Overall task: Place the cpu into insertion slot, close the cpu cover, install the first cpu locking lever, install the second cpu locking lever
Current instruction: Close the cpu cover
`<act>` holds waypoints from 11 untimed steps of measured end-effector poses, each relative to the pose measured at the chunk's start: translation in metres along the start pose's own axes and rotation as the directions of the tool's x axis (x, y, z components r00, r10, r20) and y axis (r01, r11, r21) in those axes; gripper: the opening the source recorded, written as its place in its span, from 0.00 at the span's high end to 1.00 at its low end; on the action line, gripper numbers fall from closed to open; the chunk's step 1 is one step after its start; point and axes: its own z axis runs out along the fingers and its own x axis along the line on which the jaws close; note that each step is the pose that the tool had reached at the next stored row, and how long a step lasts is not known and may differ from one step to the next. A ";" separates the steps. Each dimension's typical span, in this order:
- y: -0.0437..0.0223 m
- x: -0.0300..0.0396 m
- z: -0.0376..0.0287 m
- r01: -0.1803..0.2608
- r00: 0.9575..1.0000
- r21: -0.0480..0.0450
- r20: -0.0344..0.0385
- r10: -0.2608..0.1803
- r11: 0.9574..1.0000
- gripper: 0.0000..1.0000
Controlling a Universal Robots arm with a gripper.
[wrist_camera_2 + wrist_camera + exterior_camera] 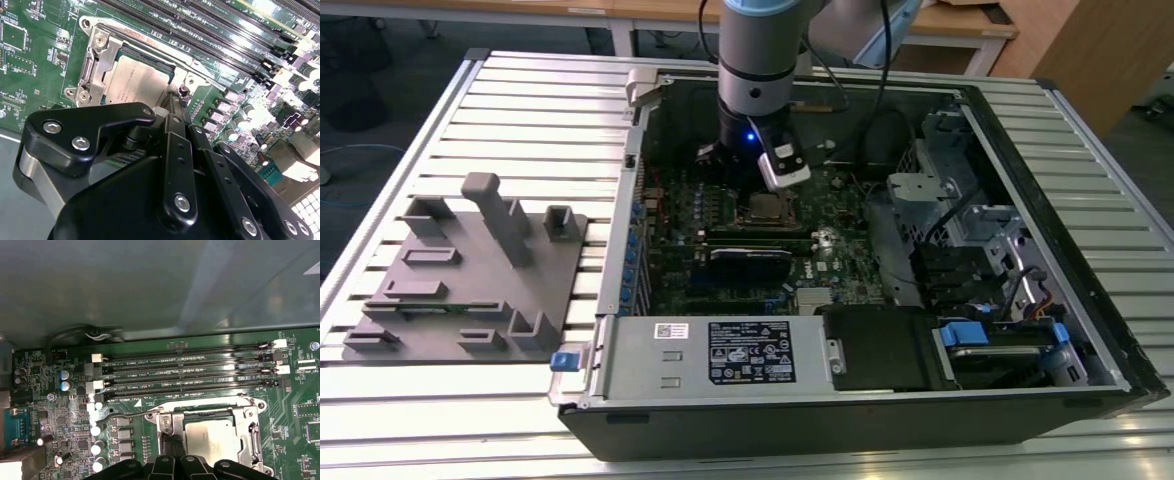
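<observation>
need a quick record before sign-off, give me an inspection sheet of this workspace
surface: silvery slatted metal table carries an open black computer case with a green motherboard
job's things: pale silvery square cpu sits in the dark insertion slot; thin silvery metal cpu cover frame lies flat around it; thin wire lever beside it, latching unclear
clutter: grey moulded fixture tray on the table, at the exterior view's left of the case
gripper: black gripper, shut, tip at the socket's corner
cables: black cables along the arm
surroundings: wooden desks beyond the table
</observation>
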 end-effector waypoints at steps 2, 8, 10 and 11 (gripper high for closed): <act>0.0000 0.0000 0.0001 0.000 1.000 0.000 0.000 0.000 1.000 0.90; 0.0003 -0.0001 -0.0015 0.000 1.000 -0.001 0.001 0.000 1.000 0.90; 0.0003 -0.0001 -0.0034 0.000 1.000 0.000 0.000 0.000 1.000 0.90; 0.0003 -0.0001 -0.0037 0.000 1.000 0.000 0.000 0.000 1.000 0.90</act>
